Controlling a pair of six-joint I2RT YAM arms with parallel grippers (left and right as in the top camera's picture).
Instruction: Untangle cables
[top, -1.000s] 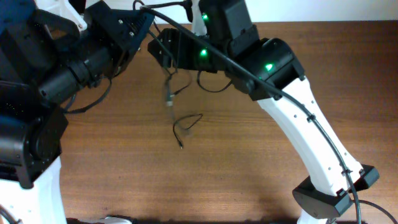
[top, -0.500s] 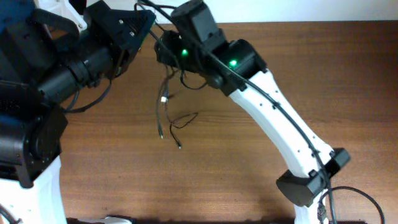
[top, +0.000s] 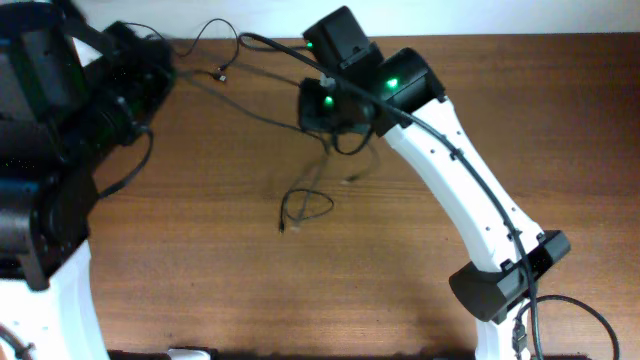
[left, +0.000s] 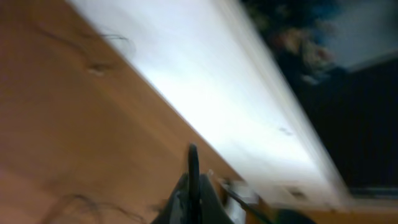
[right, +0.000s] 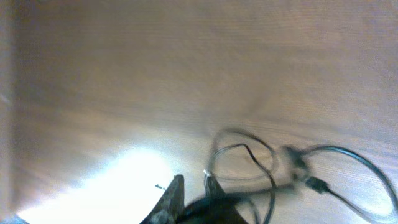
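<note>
Black fingers of the left gripper (left: 193, 167) look pressed together, clamped, I judge, on one of the cables (top: 240, 100). Half a second ago it was already well above and left of the loose loop (top: 306, 205), and it has since drawn a little farther left. A strand that hung slack then now runs in a straight line from it, passing above and left of the loop toward the other arm. The loop itself lies on the wooden table (top: 180, 270) much where it lay. Above and just right of the loop, the right gripper (right: 193, 184) has cords bunched at its tips, and blur hides whether it grips them. The widening pull suggests one strand is sliding free, while the loop looks already separate.
</note>
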